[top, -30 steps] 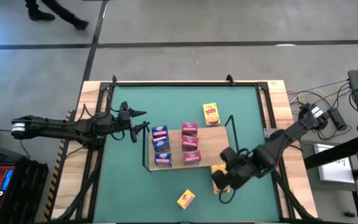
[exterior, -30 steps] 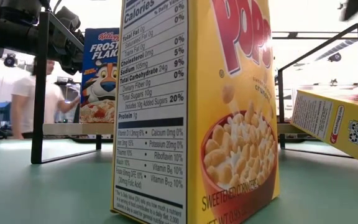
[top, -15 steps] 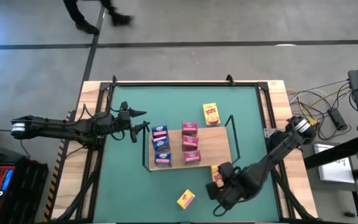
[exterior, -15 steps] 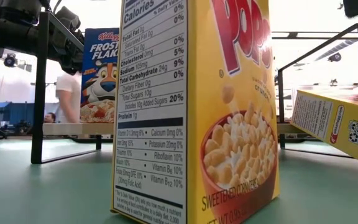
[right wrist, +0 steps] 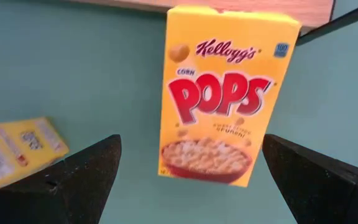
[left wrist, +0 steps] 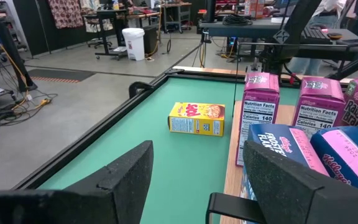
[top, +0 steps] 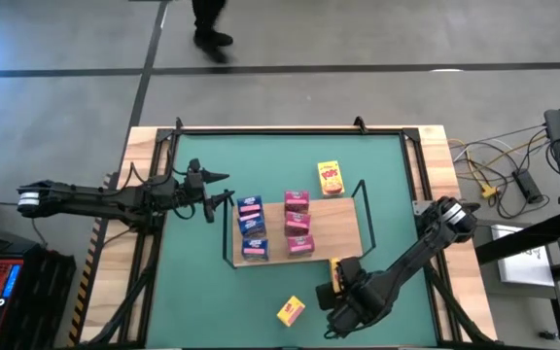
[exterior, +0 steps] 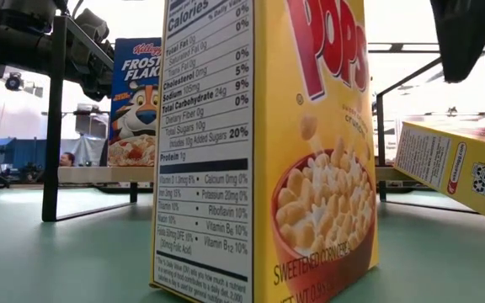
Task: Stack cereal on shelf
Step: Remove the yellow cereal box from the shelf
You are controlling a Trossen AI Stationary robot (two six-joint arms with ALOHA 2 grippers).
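Right arm has swung toward the near edge of the bench over the last second; the right gripper now hangs over the flat-lying yellow box just off the shelf's near right corner, where a second ago it sat further back, closer to the shelf. In the right wrist view that Corn Pops box sits centred between the fingers, jaws spread wide and empty, not touching it yet. Means: lining up a pick, grasp not started.

Left gripper unchanged, parked beside the shelf's left rail, partly open and holding nothing.

Cereal status: three blue boxes and three pink boxes already on the shelf in two columns. All three yellow ones still on the green bench: one lying flat behind the shelf, one near the front edge, plus the targeted one. Roughly two-thirds done, judging by the layout.

Person walking past on the floor beyond the bench, position changed, irrelevant.
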